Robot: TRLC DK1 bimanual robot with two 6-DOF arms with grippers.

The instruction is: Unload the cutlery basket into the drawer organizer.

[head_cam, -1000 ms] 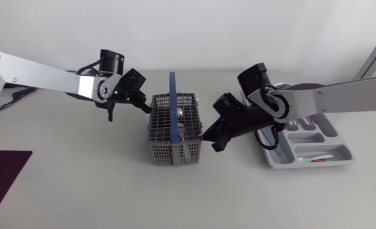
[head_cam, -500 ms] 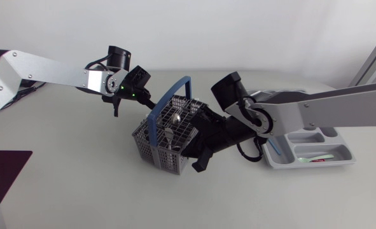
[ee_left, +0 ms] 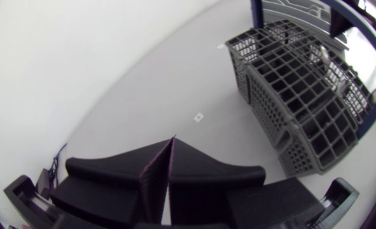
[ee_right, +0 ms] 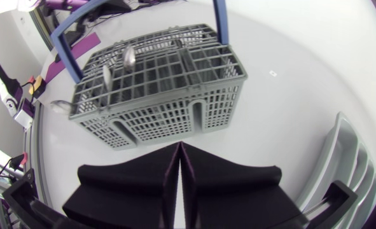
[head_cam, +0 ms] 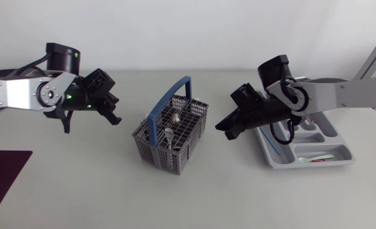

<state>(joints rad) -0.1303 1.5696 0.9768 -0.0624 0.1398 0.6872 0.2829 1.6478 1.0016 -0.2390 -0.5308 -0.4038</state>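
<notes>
The grey cutlery basket (head_cam: pixel 186 141) with a blue handle (head_cam: pixel 169 100) stands mid-table, turned diagonally, with spoons (head_cam: pixel 174 119) upright inside. The grey drawer organizer (head_cam: pixel 283 160) lies at the right and holds a few pieces. My left gripper (head_cam: pixel 114 119) is shut and empty, left of the basket and apart from it. In the left wrist view its fingers (ee_left: pixel 188 166) meet, with the basket (ee_left: pixel 302 95) ahead. My right gripper (head_cam: pixel 224 128) is shut and empty between basket and organizer. In the right wrist view the basket (ee_right: pixel 156 89) is just ahead of its closed fingers (ee_right: pixel 194 172).
A purple mat (head_cam: pixel 3 168) lies at the table's front left corner. The organizer's rim (ee_right: pixel 340 159) shows beside the right gripper. Bare tabletop lies in front of the basket and the organizer.
The basket was turned diagonal and shifted left a second ago and has since stayed put. Both grippers have drawn back from it, the left one to the left, the right one to the right.
</notes>
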